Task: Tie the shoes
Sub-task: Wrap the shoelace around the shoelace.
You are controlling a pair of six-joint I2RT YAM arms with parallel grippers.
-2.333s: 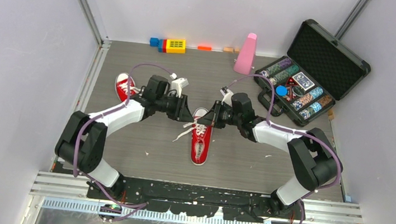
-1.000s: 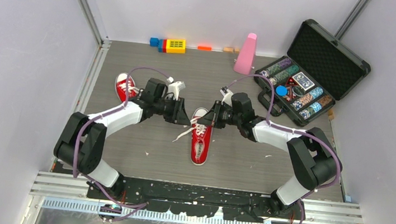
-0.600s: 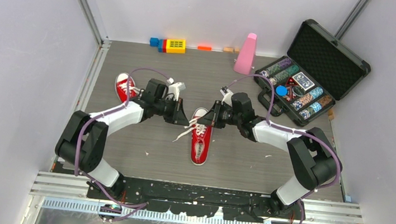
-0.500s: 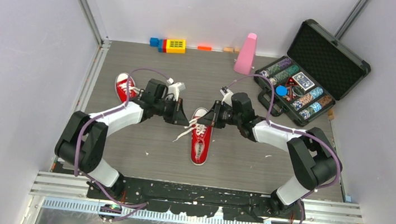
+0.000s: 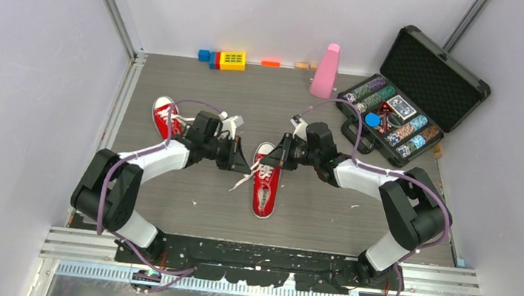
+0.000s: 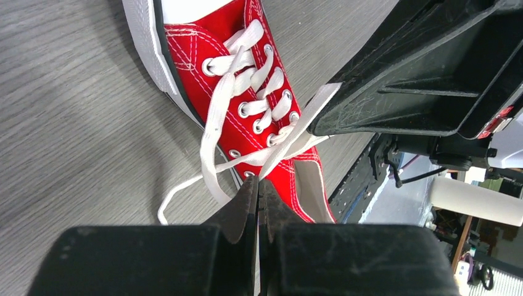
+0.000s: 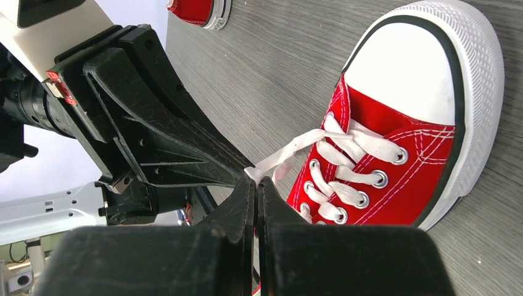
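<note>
two end effectors, one small red shoe (image 5: 264,191), and they're basically nose to nose over it. the shoe lies mid counter (image 5: 310,220) between the arms. the second shoe (image 5: 165,112) sits well apart at far left, behind the left arm.

the left end effector (image 6: 258,185) is clamped down tight, with a strip of white lace (image 6: 300,131) running out from its tips. the right end effector (image 7: 256,182) is pinched closed too, with a bit of lace right at its very tip. can't tell if it's one strand or two.

what worries me: both grips look like they're on the last sliver of the fingertips, so with any sideways tug the lace probably slides out. the tips are also just beside each other, so a crossing move to make the knot could bump plastic on plastic. nothing pins the shoe down and it looks light, so pulling the lace taut likely drags or tips the shoe instead of tightening anything. a slack loop lying on the counter beside the shoe could also snag a finger. no knot or bow visible yet, so i'd guess this is early.
</note>
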